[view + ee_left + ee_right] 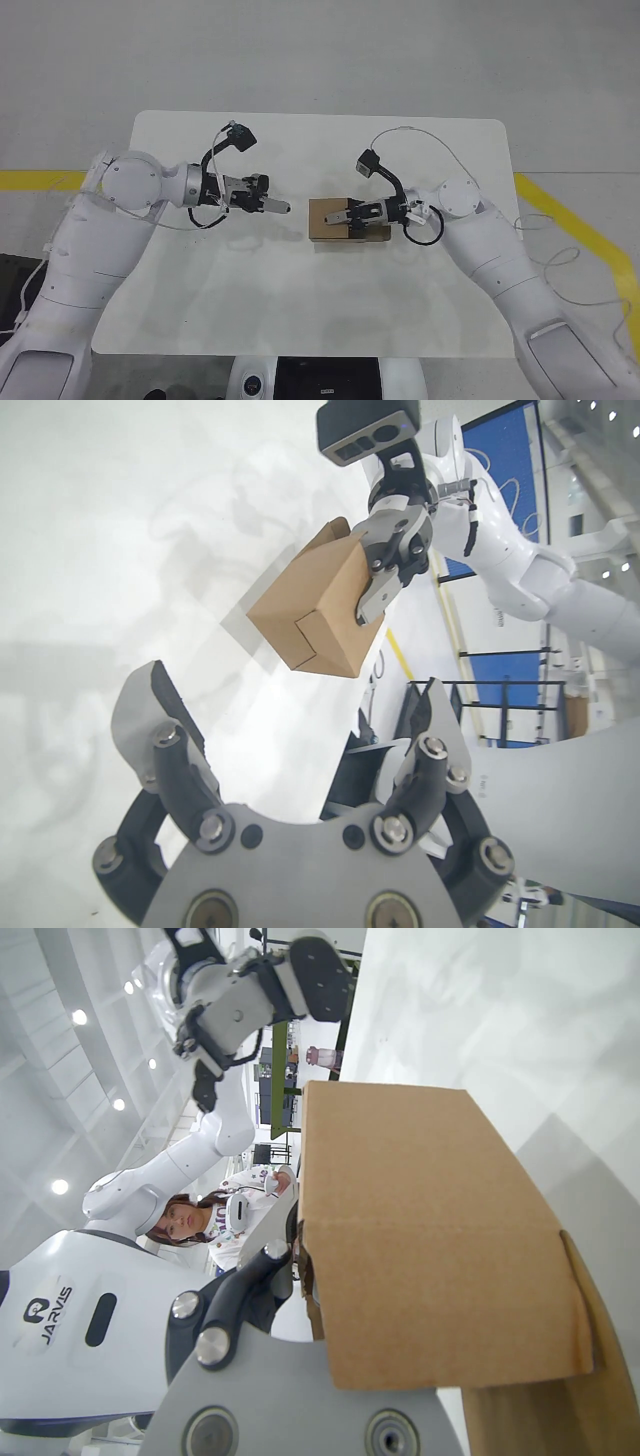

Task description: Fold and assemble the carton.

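Observation:
A brown carton (333,221) is folded into a box shape right of the table's middle. My right gripper (347,215) is shut on its wall at the end nearest that arm. The left wrist view shows the carton (310,620) with its near end closed by a tucked flap, and the right gripper (372,592) clamped on the far end. In the right wrist view the carton (425,1238) is close up, with one finger (272,1228) outside the wall and a loose flap (595,1328) at the side. My left gripper (280,208) (295,700) is open, a short way left of the carton.
The white table (200,300) has bare surface on all sides of the carton. Cables loop off both wrists, one (420,132) over the far right part of the table. A yellow floor line (570,220) runs past the table's right side.

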Robot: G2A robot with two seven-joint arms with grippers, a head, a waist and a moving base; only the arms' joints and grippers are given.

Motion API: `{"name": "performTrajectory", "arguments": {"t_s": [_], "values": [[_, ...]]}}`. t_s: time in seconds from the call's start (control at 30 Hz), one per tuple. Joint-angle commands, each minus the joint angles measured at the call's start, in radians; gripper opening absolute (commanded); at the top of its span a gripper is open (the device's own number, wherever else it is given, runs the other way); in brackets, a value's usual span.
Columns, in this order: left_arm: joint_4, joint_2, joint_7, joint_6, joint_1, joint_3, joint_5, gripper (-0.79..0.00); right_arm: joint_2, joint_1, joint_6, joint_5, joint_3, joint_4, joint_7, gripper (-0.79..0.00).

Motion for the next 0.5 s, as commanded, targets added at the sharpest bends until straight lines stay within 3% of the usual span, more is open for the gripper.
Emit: {"name": "performTrajectory", "arguments": {"t_s": [0.0, 0.13, 0.2, 0.33, 0.4, 0.47], "values": [[-0.039, 0.008, 0.009, -0.02, 0.022, -0.016, 0.057, 0.0, -0.008, 0.004, -0.015, -0.006, -0.013, 0.023, -0.014, -0.785], [-0.091, 0.018, 0.032, -0.052, 0.055, -0.021, 0.195, 0.0, -0.025, 0.014, -0.047, -0.018, -0.039, 0.071, -0.03, -0.785], [-0.105, 0.02, 0.057, -0.078, 0.07, -0.016, 0.25, 0.0, -0.032, 0.021, -0.057, -0.02, -0.047, 0.095, -0.037, -0.628], [-0.14, 0.024, 0.111, -0.164, 0.093, -0.003, 0.365, 0.0, -0.043, 0.034, -0.072, -0.022, -0.057, 0.135, -0.04, -0.409], [-0.153, 0.026, 0.145, -0.223, 0.108, 0.0, 0.391, 0.0, -0.047, 0.04, -0.079, -0.019, -0.058, 0.152, -0.034, -0.215], [-0.145, 0.029, 0.166, -0.262, 0.123, -0.004, 0.374, 0.0, -0.049, 0.047, -0.086, -0.019, -0.057, 0.164, -0.025, -0.074]]}}
